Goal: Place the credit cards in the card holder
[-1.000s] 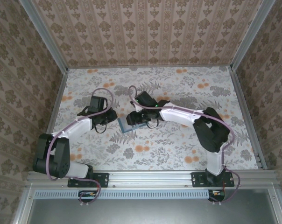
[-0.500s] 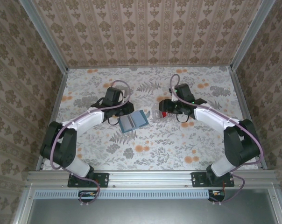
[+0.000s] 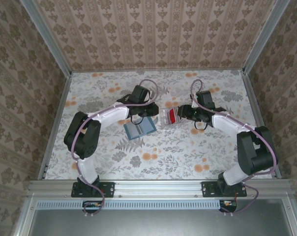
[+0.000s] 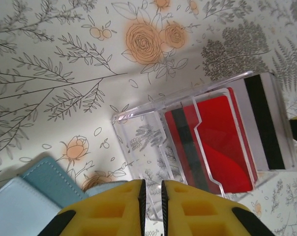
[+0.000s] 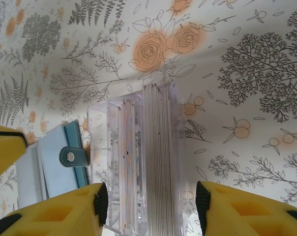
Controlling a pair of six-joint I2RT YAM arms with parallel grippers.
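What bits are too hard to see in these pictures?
- Card holder: left wrist view, mostly cut off by the bottom edge and the left gripper.
- Cards in the clear tray: right wrist view, edge-on, too thin to count.
- Red card: top view, too small for detail.

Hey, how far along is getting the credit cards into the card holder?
Done: the card holder lies open. In hand: nothing; the right fingers stand open astride the clear tray, the left fingers nearly shut and empty. Left: the credit cards, one red, sit in the tray.
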